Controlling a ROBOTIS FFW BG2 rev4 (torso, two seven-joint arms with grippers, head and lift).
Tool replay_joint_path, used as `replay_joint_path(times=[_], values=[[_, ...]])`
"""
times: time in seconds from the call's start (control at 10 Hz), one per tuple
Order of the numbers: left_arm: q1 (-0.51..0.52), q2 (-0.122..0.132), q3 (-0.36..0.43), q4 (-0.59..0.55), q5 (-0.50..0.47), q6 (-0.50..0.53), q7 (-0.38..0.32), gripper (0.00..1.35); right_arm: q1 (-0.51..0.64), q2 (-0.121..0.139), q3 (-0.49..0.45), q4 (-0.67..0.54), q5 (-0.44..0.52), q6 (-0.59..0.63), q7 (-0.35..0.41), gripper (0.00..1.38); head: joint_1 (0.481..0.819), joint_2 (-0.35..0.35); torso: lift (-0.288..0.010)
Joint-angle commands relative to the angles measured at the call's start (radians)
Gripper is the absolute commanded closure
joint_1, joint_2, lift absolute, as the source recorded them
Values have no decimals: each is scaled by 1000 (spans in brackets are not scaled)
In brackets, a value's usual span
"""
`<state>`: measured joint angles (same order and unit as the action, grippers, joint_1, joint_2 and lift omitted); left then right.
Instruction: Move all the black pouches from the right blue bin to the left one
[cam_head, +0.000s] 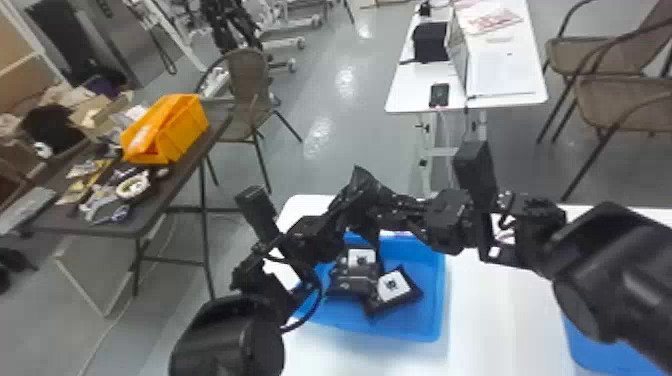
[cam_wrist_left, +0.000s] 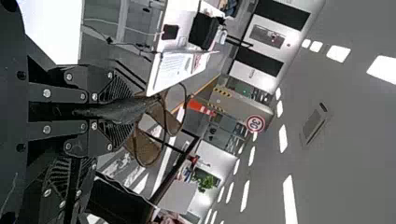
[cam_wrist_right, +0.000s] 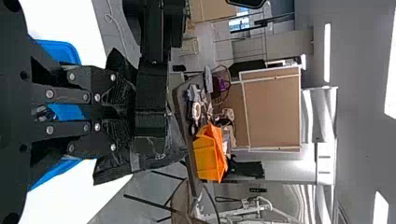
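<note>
On the white bench (cam_head: 500, 310) sits the left blue bin (cam_head: 433, 320), black pouch (cam_head: 367, 192) held up over its far side, left claw (cam_wrist_left: 123, 111) and right claw (cam_wrist_right: 122, 110) both clamped on it; probably light, floppy, slippery, best pinched deep past an edge.

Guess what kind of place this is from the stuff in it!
It's probably a workshop or robot lab. There's a dark table piled with bits and pieces, an orange bin on it, and a round sign with a red rim, like a road sign.
</note>
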<state>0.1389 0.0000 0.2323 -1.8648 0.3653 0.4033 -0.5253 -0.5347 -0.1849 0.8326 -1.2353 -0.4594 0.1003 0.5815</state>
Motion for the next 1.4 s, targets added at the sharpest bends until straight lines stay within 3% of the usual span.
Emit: replay_joint_path(times=[0.0,0.1,0.2,0.4,0.5,0.7,0.9,1.0,1.1,1.2,1.3], values=[[11,-3,9,-1,12,-29,4,1220,18,4,-18,5,15,-14,0,389,695,350,0],[16,-3,13,-1,15,-47,4,1220,78,9,-112,-27,99,-17,0,42,695,350,0],[25,-3,22,-1,15,-70,4,1220,188,30,-273,-75,188,-8,-9,59,695,350,0],[61,-3,56,19,-60,-133,8,1220,455,110,-610,-211,312,-48,-129,225,695,300,0],[76,-3,56,59,-95,-167,8,1220,539,136,-714,-273,349,-62,-172,260,695,272,0],[84,-3,33,128,-203,-221,8,1220,611,133,-794,-329,341,-63,-219,271,695,170,0],[53,-3,4,260,-281,-408,19,1202,619,131,-811,-334,338,-65,-224,271,695,129,0],[42,-3,-5,296,-261,-468,14,697,613,130,-810,-332,340,-70,-223,271,695,116,0],[47,-3,-18,292,-256,-518,13,10,614,130,-810,-334,344,-77,-224,271,695,107,0],[48,-3,-34,289,-210,-503,-1,-2,624,130,-816,-340,344,-79,-224,271,695,99,0],[65,9,-53,279,-166,-541,16,188,639,130,-826,-352,343,-82,-224,272,695,93,0]])
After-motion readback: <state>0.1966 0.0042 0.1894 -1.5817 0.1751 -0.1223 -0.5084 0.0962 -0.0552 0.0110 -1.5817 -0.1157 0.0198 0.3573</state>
